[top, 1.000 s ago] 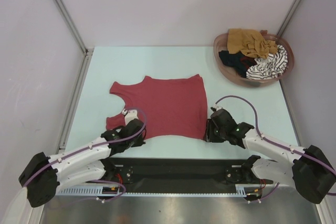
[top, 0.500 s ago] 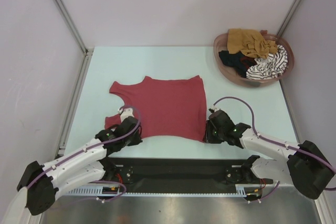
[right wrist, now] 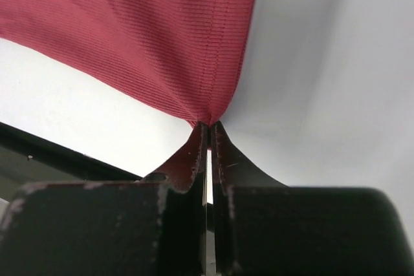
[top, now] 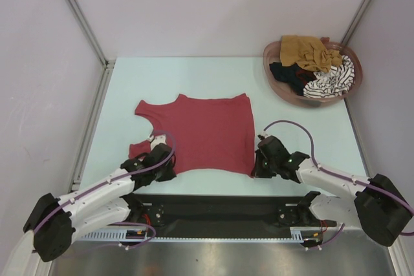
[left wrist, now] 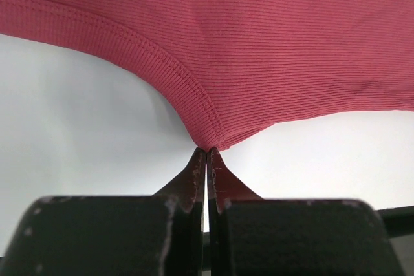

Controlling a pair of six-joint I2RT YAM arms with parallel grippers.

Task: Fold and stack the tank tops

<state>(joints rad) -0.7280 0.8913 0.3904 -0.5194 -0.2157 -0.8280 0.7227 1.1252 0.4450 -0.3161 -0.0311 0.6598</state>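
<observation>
From above, shows the dark red tank top spread flat on the desk, left jaws pinching its near left edge by the armhole and right jaws pinching its near right corner. Shows also a mustard tank top, black tank top and striped tank top heaped in the pinkish oval basket, far right. From the left wrist, shows jaws closed tight on the stitched armhole end; from the right wrist, likewise clamped on the hem corner.

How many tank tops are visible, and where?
4. The dark red tank top lies on the table; a mustard top, black top and striped top lie in the basket. Others may be hidden underneath.
</observation>
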